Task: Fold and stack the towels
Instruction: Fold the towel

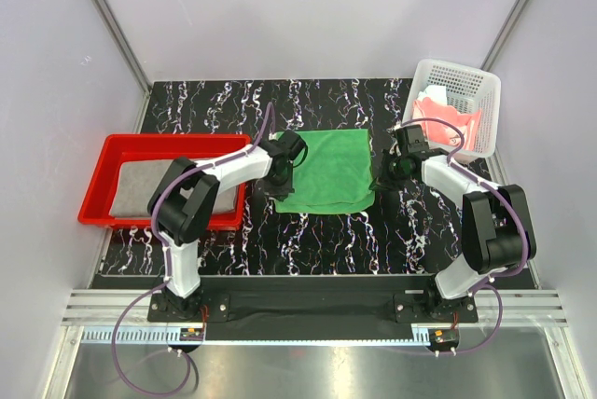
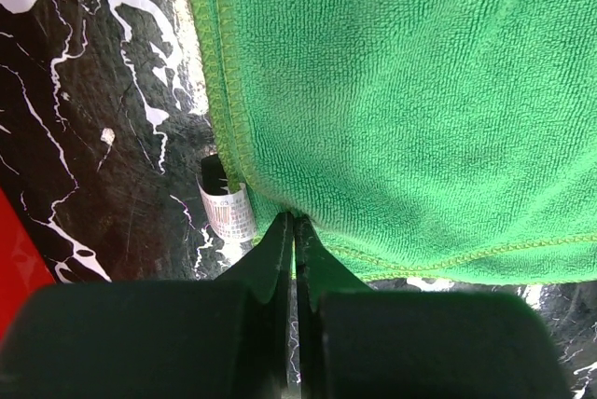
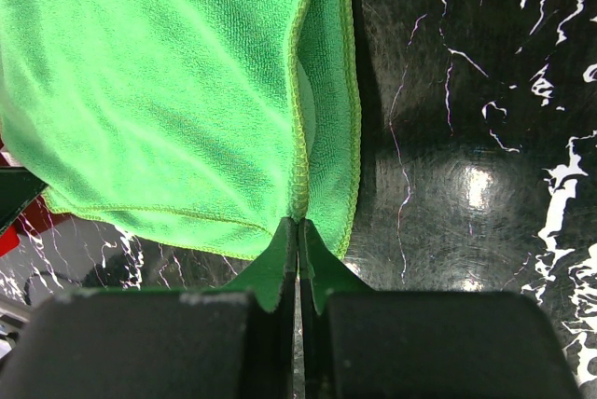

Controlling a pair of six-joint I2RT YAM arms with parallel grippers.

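Note:
A bright green towel [image 1: 326, 171] lies on the black marbled table, with two layers showing at its right edge [image 3: 326, 91]. My left gripper [image 1: 280, 178] is shut on its left hem [image 2: 294, 224], next to a white label [image 2: 227, 210]. On the opposite side, my right gripper [image 1: 378, 178] is shut on the right hem [image 3: 298, 222]. A grey towel [image 1: 140, 189] lies flat in the red tray [image 1: 168, 141]. A salmon-pink towel [image 1: 437, 112] sits crumpled in the white basket [image 1: 466, 77], with a pale cloth [image 1: 460, 99] beside it.
The red tray is at the left edge of the table, close to the left arm's elbow. The basket stands at the back right corner, just behind the right wrist. Grey walls enclose the table on three sides.

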